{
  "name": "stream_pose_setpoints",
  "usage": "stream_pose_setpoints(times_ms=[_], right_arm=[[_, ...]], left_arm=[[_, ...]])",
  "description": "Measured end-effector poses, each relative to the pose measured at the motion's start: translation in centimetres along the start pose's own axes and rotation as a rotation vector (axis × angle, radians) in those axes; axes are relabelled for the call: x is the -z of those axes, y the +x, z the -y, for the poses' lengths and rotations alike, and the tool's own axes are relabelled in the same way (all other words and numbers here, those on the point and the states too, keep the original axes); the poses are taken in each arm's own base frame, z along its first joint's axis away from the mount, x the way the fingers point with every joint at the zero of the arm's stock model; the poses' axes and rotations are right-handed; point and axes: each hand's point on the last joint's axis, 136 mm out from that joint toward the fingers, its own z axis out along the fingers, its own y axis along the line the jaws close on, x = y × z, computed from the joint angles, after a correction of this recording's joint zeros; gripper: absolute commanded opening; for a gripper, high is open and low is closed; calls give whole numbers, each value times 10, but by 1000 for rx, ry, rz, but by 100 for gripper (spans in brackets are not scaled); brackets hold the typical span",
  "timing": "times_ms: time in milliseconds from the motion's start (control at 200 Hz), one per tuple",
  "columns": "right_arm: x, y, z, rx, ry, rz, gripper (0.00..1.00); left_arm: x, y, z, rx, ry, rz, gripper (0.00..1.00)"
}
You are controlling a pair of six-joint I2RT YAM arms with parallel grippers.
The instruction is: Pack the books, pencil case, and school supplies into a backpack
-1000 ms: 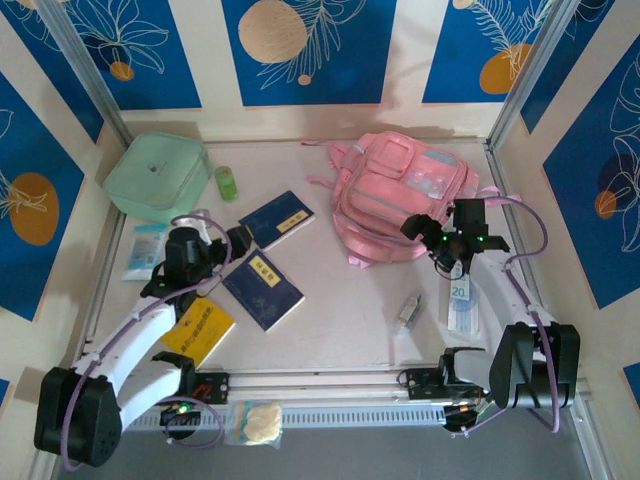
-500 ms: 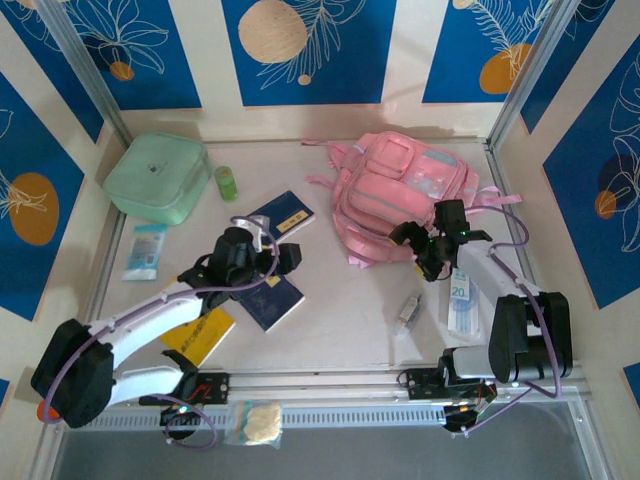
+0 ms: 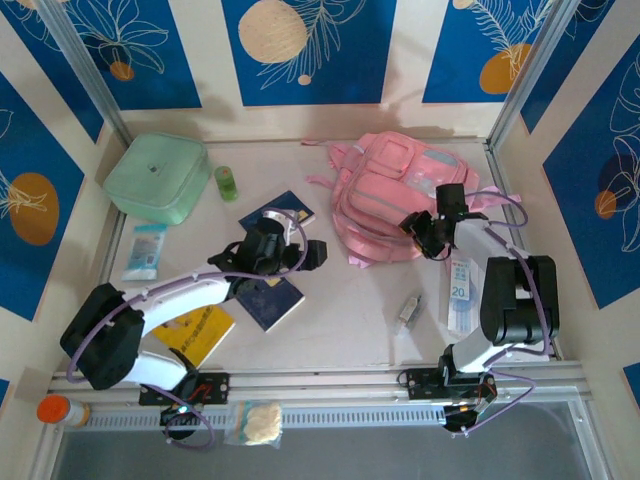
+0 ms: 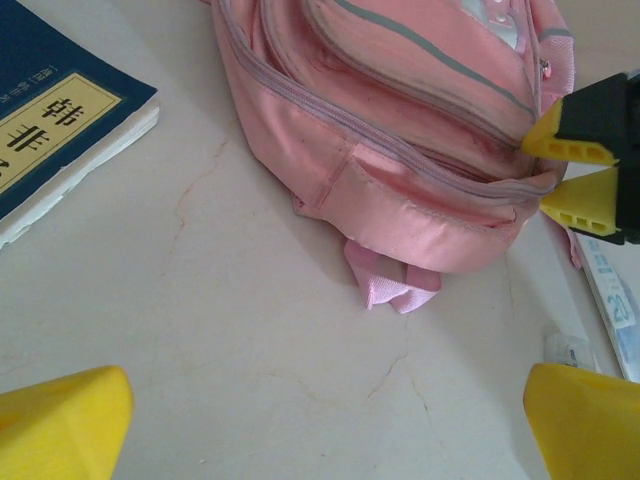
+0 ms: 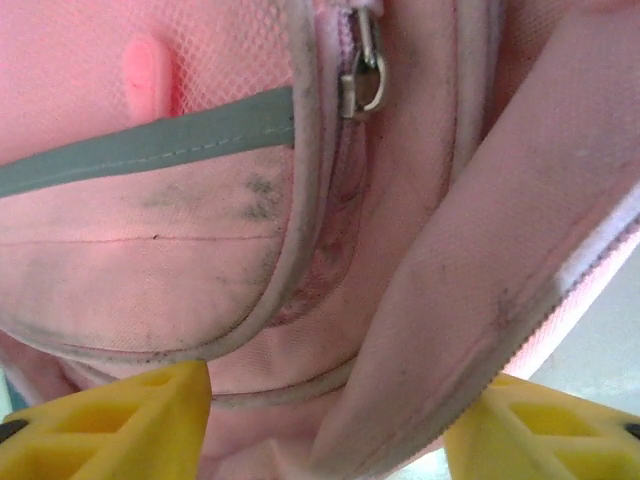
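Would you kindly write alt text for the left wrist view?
A pink backpack lies on a pale table, the right gripper at its zipper edge. A navy book lies upper left; the left gripper's open yellow fingertips frame the bottom corners.

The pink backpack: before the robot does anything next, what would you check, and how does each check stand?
1. Soft pink backpack open for packing: partly, a zip is open.
2. Right gripper at backpack's edge, fabric between its fingers: ok.
3. Its hold is firm: cannot tell.
4. Silver metal zipper pull caught: not ok, it lies past the fingertips.
5. Left gripper open, empty: ok.
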Motion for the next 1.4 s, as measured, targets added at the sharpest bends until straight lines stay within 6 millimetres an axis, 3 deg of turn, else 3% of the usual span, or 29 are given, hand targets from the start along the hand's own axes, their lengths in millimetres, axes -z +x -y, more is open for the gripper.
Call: stream_pose_setpoints(times_ms=[140, 315, 560, 825, 900, 1035, 1176, 1296, 1396], right_arm=[[-8, 7, 0, 56, 24, -25, 25], [-14, 24, -17, 182, 13, -60, 0], [-18, 61, -35, 315, 0, -123, 0], [-23, 112, -52, 428, 2, -183, 0], [-24, 124, -55, 442, 1, -197, 9], [-20, 139, -62, 452, -17, -217, 36], [10, 135, -78, 449, -94, -178, 58], [50, 101, -92, 394, -207, -88, 67], [67, 57, -79, 305, -220, -6, 72]], left_arm=[[0, 3, -2, -1, -12, -9, 99], [11, 4, -12, -2, -75, -21, 99], [32, -11, -15, -1, -138, 3, 99], [38, -9, -21, 12, -171, -4, 99], [39, -8, -22, 15, -174, -8, 100], [39, -10, -20, 23, -169, -9, 100], [36, -12, -11, 53, -131, -12, 99], [25, -10, -2, 85, -96, -20, 99], [13, -2, 14, 103, -44, -39, 99]])
